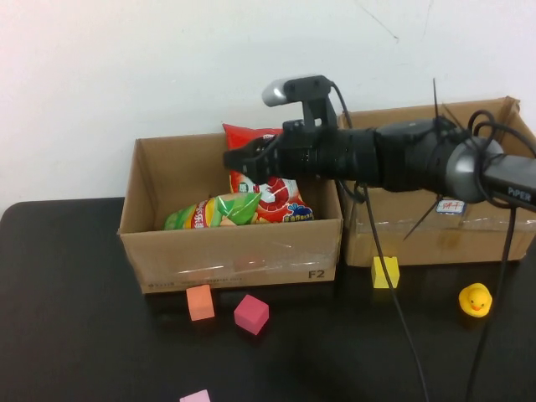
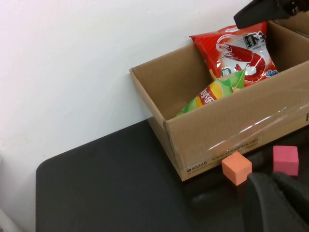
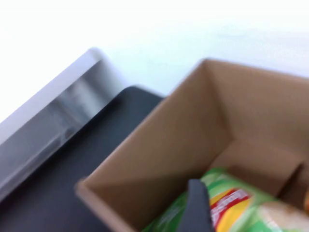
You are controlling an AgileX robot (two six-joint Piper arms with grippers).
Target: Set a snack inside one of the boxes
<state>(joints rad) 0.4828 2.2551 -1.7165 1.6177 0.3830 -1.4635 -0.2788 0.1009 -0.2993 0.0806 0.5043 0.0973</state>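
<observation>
A red shrimp snack bag (image 1: 280, 201) stands against the back wall of the left cardboard box (image 1: 234, 260). A green snack bag (image 1: 213, 211) lies in front of it. My right gripper (image 1: 239, 161) reaches from the right and hovers over this box, above the green bag, open and empty. In the right wrist view one of its fingers (image 3: 197, 208) shows above the green bag (image 3: 241, 208). The left wrist view shows the red bag (image 2: 241, 53) and the box (image 2: 231, 130). My left gripper (image 2: 271, 179) is high over the table in front of the box, shut and empty.
A second cardboard box (image 1: 435, 239) stands to the right. In front of the boxes lie an orange cube (image 1: 200, 302), a magenta cube (image 1: 251, 314), a yellow cube (image 1: 385, 272), a rubber duck (image 1: 475, 300) and a pink block (image 1: 195, 396). Cables hang from the right arm.
</observation>
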